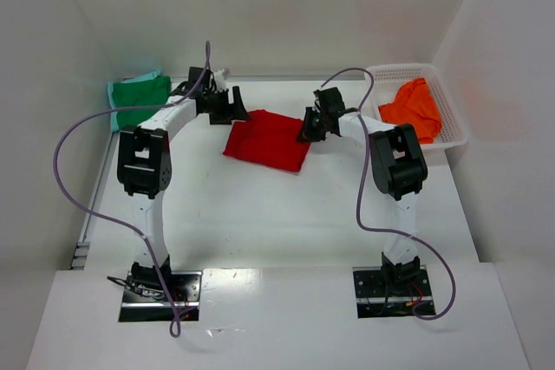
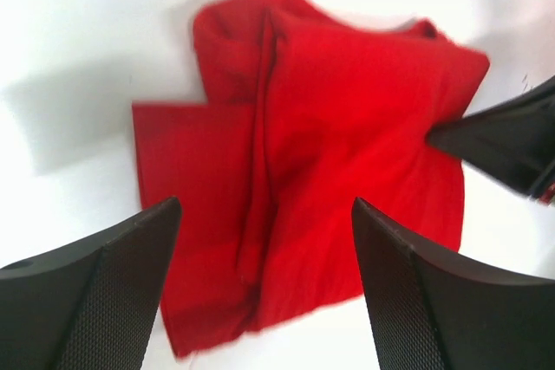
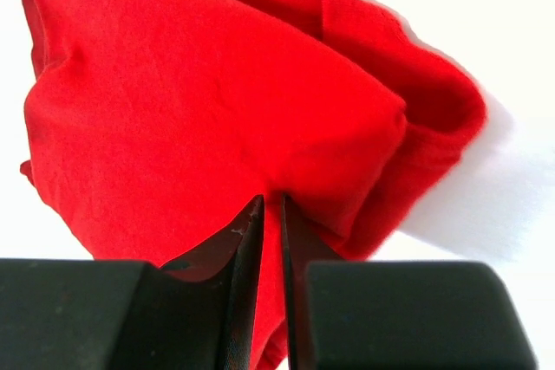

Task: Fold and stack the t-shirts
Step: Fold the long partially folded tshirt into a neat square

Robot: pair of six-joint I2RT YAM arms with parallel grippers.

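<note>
The red t-shirt (image 1: pixel 267 140) lies folded into a rough square at the middle of the table. My left gripper (image 2: pixel 264 214) hangs open just above the shirt's left edge, nothing between its fingers. My right gripper (image 3: pixel 270 201) is shut on the red t-shirt (image 3: pixel 208 119), pinching a fold at its right edge, and shows as a dark tip (image 2: pixel 512 140) in the left wrist view. The green t-shirt (image 1: pixel 139 97) lies folded at the back left. The orange t-shirt (image 1: pixel 414 106) sits crumpled in the basket.
A white lattice basket (image 1: pixel 453 123) stands at the back right, against the right wall. White walls close the table at back, left and right. Purple cables loop over both arms.
</note>
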